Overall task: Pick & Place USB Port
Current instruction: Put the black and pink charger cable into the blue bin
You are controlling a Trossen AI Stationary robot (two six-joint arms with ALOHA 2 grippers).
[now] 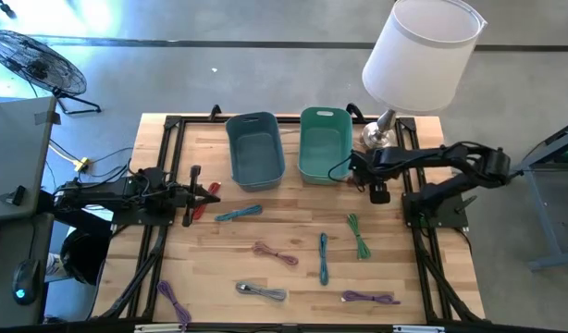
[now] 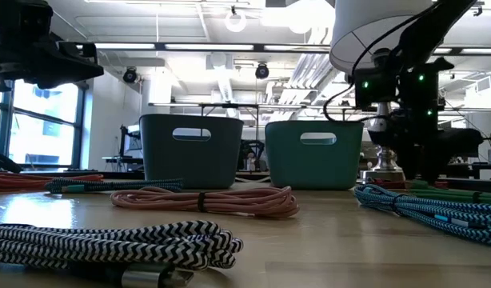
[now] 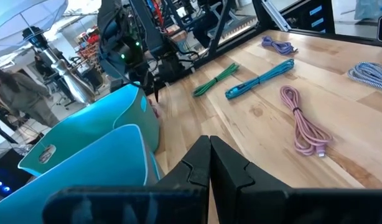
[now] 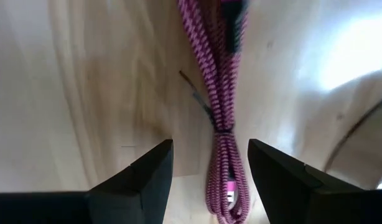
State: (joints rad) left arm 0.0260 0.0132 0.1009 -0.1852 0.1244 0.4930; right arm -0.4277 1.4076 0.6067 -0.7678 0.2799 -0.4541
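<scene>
A magenta braided USB cable, tied in a bundle, lies on the wooden table beside the teal bin. My right gripper hangs over it, pointing steeply down, open, its fingers standing on either side of the bundle's near end and clear of it. In the high view the right gripper hides this cable. My left gripper waits shut at the table's left, with a red cable next to it.
A blue-grey bin stands left of the teal one at the far side. A lamp stands at the far right. Several coiled cables lie about: teal, green, blue, pink, white-black, purple.
</scene>
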